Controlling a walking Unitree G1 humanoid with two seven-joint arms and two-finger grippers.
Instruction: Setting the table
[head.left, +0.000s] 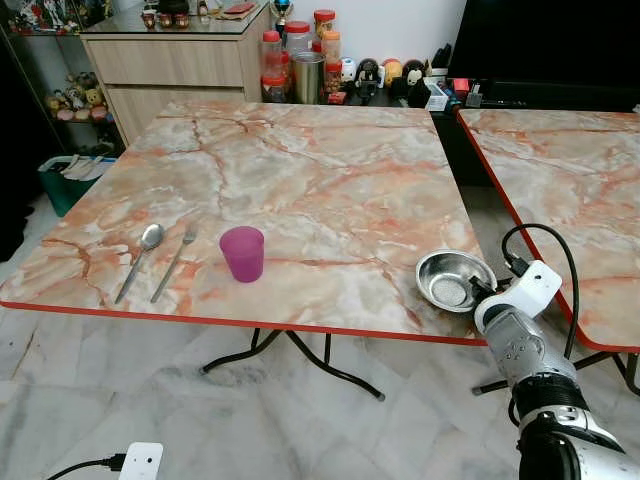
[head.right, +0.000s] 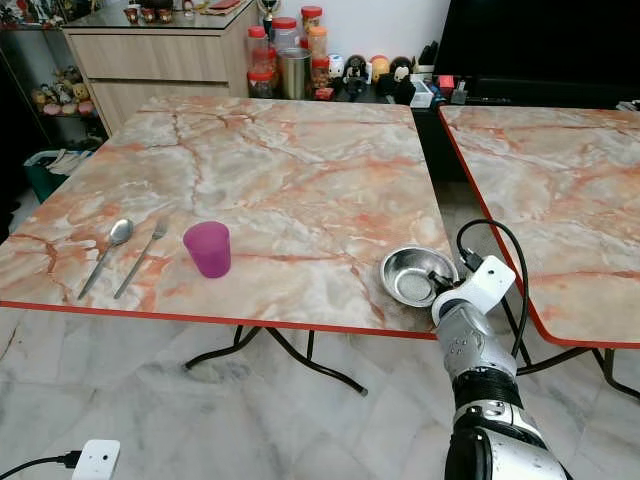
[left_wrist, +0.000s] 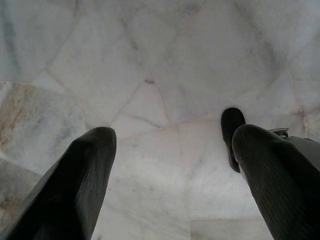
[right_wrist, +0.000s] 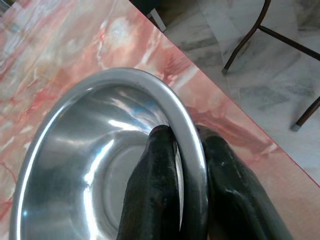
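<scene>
Two marble-pattern counters here, and the left one (head.left: 300, 180) carries everything for the place setting. Right tool (right_wrist: 192, 165) is clamped on the rim of a steel bowl (head.left: 455, 278), one black finger (right_wrist: 155, 195) inside the bowl and the other outside, rim pinched between them. That bowl sits at the near right corner of the counter, pretty close to the red edge. Over on the near left side there's a spoon (head.left: 140, 258) and a fork (head.left: 176, 259) lying side by side, close but not touching, handles pointing toward the near edge. A purple cup (head.left: 243, 252) stands upright just right of the fork, well apart from the bowl. Left tool (left_wrist: 170, 165) hangs down over the pale marble floor (left_wrist: 150, 60) with its fingers spread wide and nothing between them. Far behind the counter there's a wooden drawer cabinet (head.left: 170, 65), plus a cluster of red-lidded jars (head.left: 300, 55) and small figurines (head.left: 385, 75) along the wall. Second counter (head.left: 570, 190) sits off to the right, with a narrow gap between the two. White camera housing of the left tool above the floor at the near left.
</scene>
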